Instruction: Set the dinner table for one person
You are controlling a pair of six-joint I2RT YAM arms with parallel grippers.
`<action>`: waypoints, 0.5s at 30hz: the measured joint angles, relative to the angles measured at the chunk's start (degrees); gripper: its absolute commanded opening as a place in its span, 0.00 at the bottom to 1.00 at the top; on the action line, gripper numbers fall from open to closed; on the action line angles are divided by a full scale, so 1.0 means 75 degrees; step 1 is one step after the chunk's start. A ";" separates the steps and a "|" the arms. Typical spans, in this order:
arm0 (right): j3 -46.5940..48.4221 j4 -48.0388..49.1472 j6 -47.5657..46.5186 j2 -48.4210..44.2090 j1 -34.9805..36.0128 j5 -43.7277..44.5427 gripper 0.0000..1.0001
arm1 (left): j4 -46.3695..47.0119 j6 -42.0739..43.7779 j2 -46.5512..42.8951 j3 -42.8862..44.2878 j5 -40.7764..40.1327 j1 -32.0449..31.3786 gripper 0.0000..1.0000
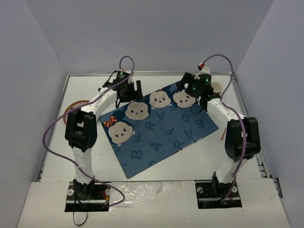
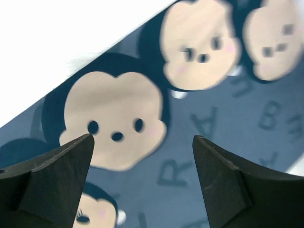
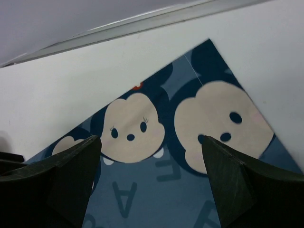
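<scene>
left claw jaws wide apart, nothing between them, hanging over the far-left part of the placemat above a cartoon mouse face. right claw also wide, gripping nothing, over the placemat's far corner. in the top view the left claw and right claw sit at opposite ends of the mat's far edge. neither claw's fingertips touch the cloth. the table is the big white matte surface filling the walled bay, arm bases at its near edge. the blue placemat lies flat on its middle, turned at an angle, bare white around it on all sides. a row of cartoon faces runs along the mat's far edge, pale letters below them. round brown-rimmed thing at the table's left edge, partly hidden behind the left arm. pale round thing near the far right, behind the right arm. purple cables loop off both arms.
</scene>
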 measured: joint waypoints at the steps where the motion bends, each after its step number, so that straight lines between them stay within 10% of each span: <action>1: -0.0465 0.0084 0.0203 -0.0228 -0.0007 0.0069 0.84 | 0.0036 0.0000 0.0369 0.0100 0.0072 0.0063 0.72; 15: -0.3834 0.0169 0.1586 -0.1236 -0.0753 0.0534 0.82 | 0.0151 0.0155 0.2032 0.0908 0.0310 0.0246 0.60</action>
